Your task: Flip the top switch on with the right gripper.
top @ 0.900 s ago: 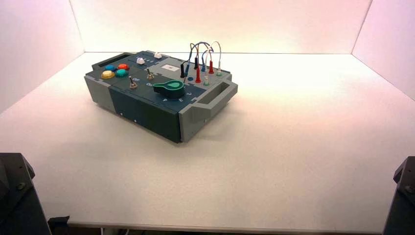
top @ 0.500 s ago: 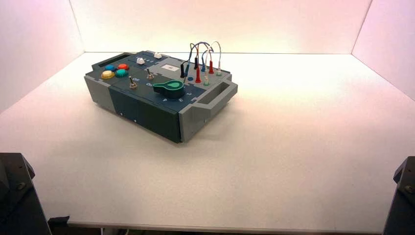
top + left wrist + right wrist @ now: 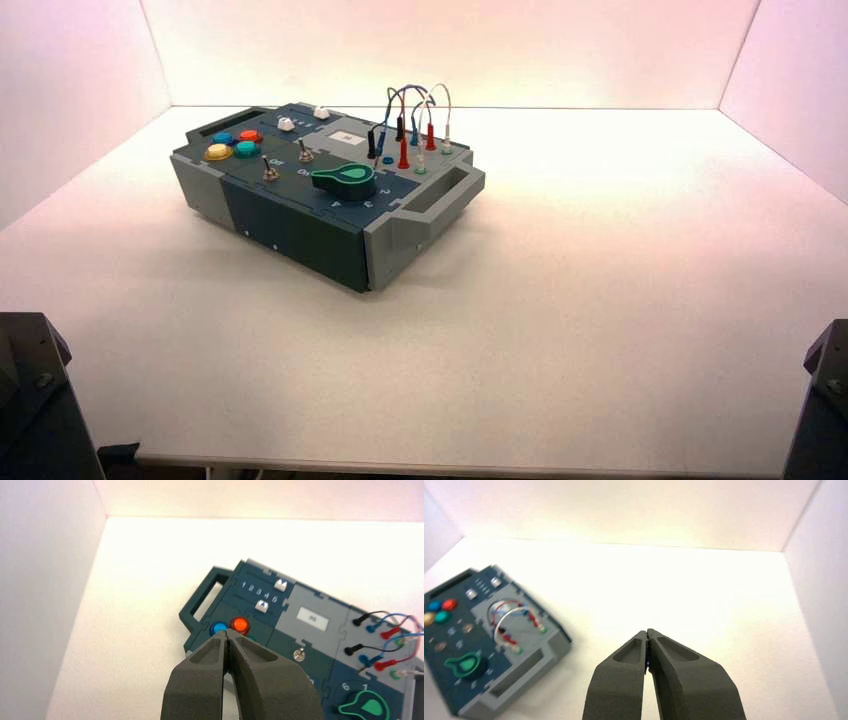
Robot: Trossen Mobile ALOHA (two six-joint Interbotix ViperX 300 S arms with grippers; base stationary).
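The box (image 3: 300, 225) stands turned at the table's left-middle. Two small metal toggle switches sit between the coloured buttons and the green knob (image 3: 345, 179). The top switch (image 3: 305, 152) is the farther one, and it also shows in the left wrist view as the top switch (image 3: 299, 654), near the grey label panel. In the right wrist view both switches are blurred specks. My right gripper (image 3: 646, 632) is shut and empty, hanging over bare table well to the right of the box. My left gripper (image 3: 227, 636) is shut and empty too, short of the box's button end.
Blue (image 3: 218, 628) and orange (image 3: 240, 625) buttons, two white sliders (image 3: 280, 585) and looping plug wires (image 3: 410, 125) fill the rest of the box's top. Handles stick out at both ends. White walls close the table at the back and sides. Both arm bases (image 3: 30, 400) sit at the near corners.
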